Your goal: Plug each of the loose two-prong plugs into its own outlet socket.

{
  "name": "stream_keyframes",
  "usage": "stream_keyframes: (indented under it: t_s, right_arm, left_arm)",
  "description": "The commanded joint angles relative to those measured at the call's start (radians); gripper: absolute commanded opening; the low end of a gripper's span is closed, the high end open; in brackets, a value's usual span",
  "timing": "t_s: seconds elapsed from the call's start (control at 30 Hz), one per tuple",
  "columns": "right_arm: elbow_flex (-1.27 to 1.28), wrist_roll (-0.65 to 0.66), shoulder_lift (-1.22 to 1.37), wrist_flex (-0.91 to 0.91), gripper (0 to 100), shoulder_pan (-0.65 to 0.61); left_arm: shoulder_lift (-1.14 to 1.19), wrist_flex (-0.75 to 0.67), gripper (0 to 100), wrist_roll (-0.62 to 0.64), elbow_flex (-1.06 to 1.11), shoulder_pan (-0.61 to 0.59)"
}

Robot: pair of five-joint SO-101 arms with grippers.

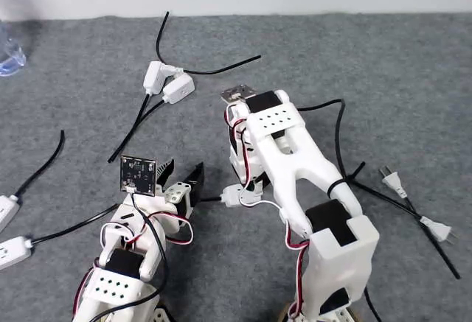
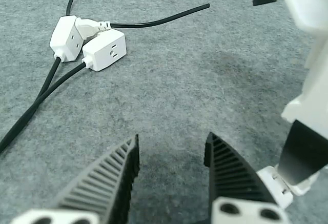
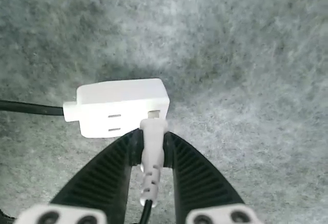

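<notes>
Grey felt covers the whole table (image 1: 383, 64), and black cords trail across it. Near the middle, the right gripper (image 3: 152, 138) points down at the felt. Its black jaws are closed tight on the body of a white plug (image 3: 152, 149). The nose of that plug is pressed against one face of a white outlet block (image 3: 120, 106) lying flat on the felt, right beside a free pair of slots. The prongs themselves are hidden, so I can't tell how far in they sit. A black cord leaves the block's other end.

Just beside all this, the left gripper (image 2: 172, 144) hovers low over bare felt, jaws about half open with nothing between them.

Farther back lie two more outlet blocks (image 2: 105, 49), touching each other. One of them has a seated plug (image 2: 89, 27) in it, with its cord curving away. On the right arm's outer side, two loose plugs (image 1: 391, 180) lie on the felt at the ends of their black cords, well apart from any socket. Over at the table edge on the left arm's side sit two further white outlets (image 1: 13, 250).
</notes>
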Motion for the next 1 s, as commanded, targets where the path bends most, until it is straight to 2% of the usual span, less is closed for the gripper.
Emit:
stream_keyframes:
  t_s: [0.0,0.27,0.53,0.67,0.83,0.9,0.97]
  right_arm:
    - [0.034,0.006,-0.001,0.004,0.7,0.005]
    - [0.029,-0.011,0.005,-0.061,0.7,-0.005]
    - [0.032,-0.012,0.007,-0.116,0.7,-0.087]
    - [0.037,-0.005,0.008,-0.128,0.7,-0.076]
    - [0.003,0.109,-0.019,-0.094,1.5,-0.091]
    - [-0.041,0.123,-0.036,-0.051,8.0,-0.097]
    - [-0.089,0.121,-0.058,-0.002,20.0,-0.097]
  left_arm:
    - [-0.009,0.0,20,-0.012,-0.007,0.008]
    - [-0.009,-0.002,20,-0.012,-0.007,0.008]
    - [-0.009,-0.002,20,-0.012,-0.007,0.008]
    - [-0.009,-0.002,20,-0.012,-0.007,0.008]
    - [-0.009,-0.003,20,-0.012,-0.007,0.008]
    - [-0.009,-0.003,20,-0.012,-0.007,0.008]
    - [-0.009,-0.003,20,-0.012,-0.007,0.008]
